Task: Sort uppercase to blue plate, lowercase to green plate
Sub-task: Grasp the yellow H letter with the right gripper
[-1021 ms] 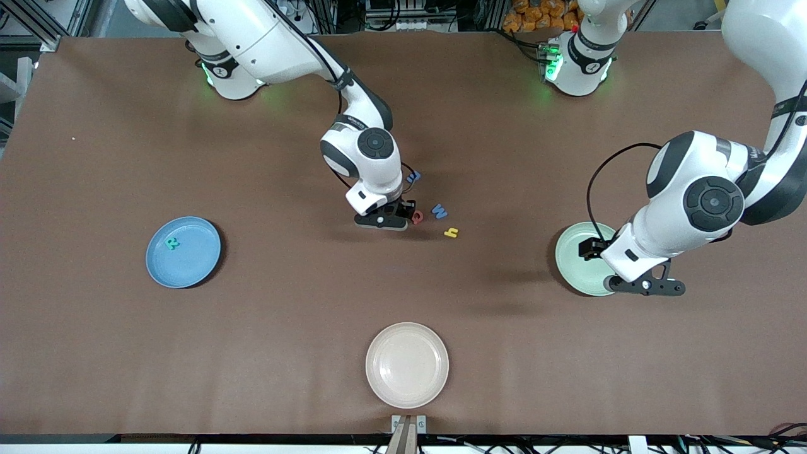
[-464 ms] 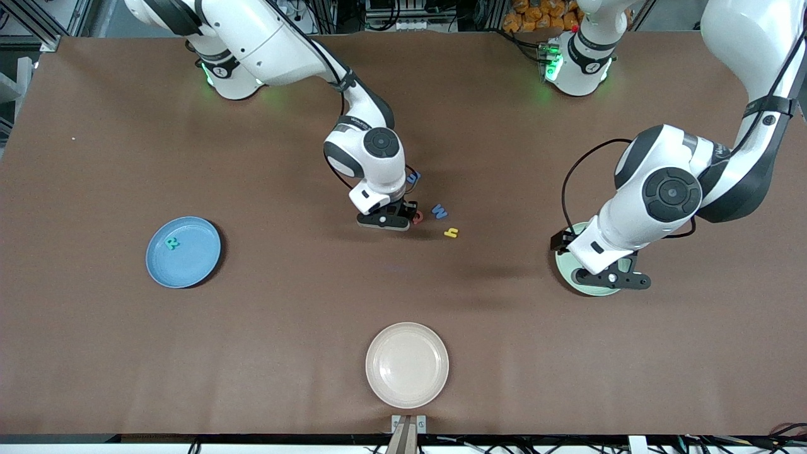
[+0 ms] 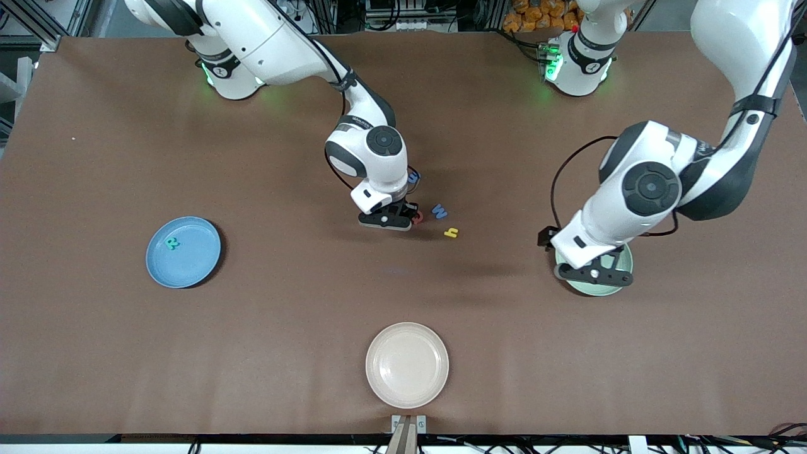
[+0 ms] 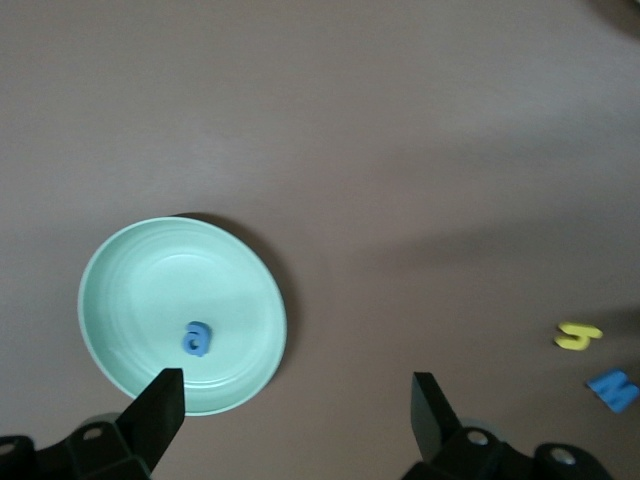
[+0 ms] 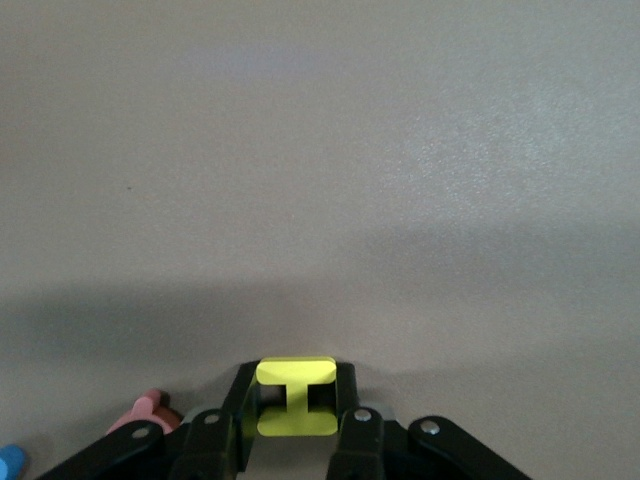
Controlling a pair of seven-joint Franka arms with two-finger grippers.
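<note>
Brown matting covers our table from end to end, with racks and cables along the edge where the arm bases stand. We count two letters already sorted: the teal R [image 3: 171, 243] lies on the blue plate [image 3: 198, 268] toward the right arm's end, and a rounded blue lowercase a [image 4: 196, 338] lies in the green plate [image 4: 120, 290] toward the left arm's end. The cream plate [image 3: 406, 364], nearest the front camera, holds nothing.

Our right gripper [image 5: 296, 420] is down at the cluster of letters in the middle of the table, its jaws closed around the yellow H [image 5: 296, 395] — so that capital looks about to go to the blue plate. Just beside it sits a red letter [image 3: 417, 217], partly hidden; we cannot tell which red one it is. Near those lie the blue W [image 3: 439, 210], the yellow lowercase y [image 3: 451, 232] and another blue letter [image 3: 413, 178] tucked against the right wrist.

Our left gripper [image 4: 295, 405] hangs over the green plate with its jaws spread wide and nothing between them.

We judge the sorting under halfway — the H in hand, and the rest of the cluster left to place.
</note>
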